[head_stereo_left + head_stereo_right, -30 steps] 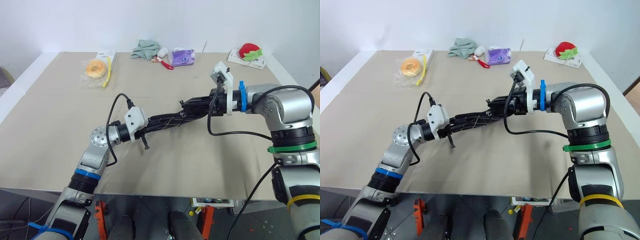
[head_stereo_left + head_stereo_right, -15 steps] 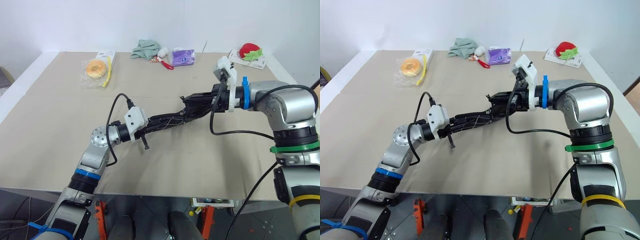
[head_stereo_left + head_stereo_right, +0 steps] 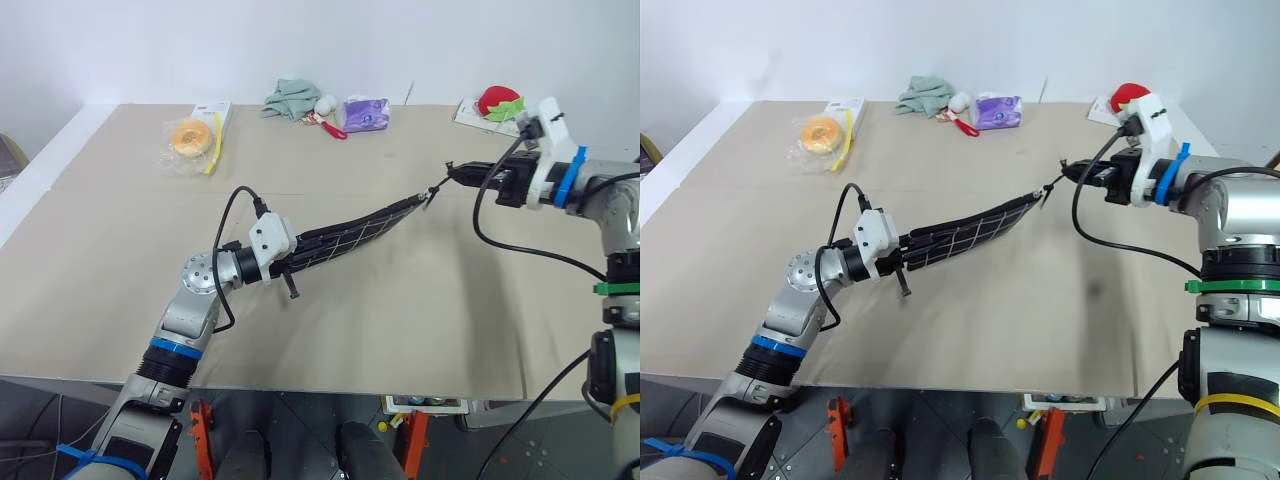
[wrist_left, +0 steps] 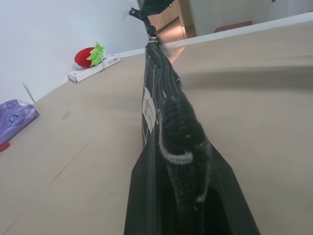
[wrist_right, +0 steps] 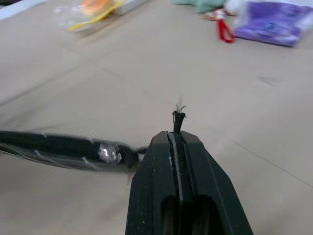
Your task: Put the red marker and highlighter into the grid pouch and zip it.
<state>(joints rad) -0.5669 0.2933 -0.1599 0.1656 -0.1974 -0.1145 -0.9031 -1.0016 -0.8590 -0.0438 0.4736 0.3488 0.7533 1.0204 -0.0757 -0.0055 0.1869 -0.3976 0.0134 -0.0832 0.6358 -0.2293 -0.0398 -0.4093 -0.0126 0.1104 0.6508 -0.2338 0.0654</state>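
The grid pouch (image 3: 350,236) hangs stretched above the bench (image 3: 120,270), held at both ends. The left claw (image 3: 292,262) is clamped on its near end — in the left wrist view the black fabric sits pinched between the two fingers (image 4: 146,196), with the white label (image 4: 148,109) on the side of the pouch. The right claw (image 3: 455,174) is closed tight on the zipper cord (image 5: 177,119), whose frayed tip sticks out past the fingertips; the metal pull (image 5: 105,152) lies just beside them at the pouch's far end.

At the bench's far edge lie a bagged doughnut (image 3: 188,137), a green cloth (image 3: 291,99), a purple packet (image 3: 365,114) and a red strawberry toy (image 3: 497,102) on a white box — all well apart from the pouch.
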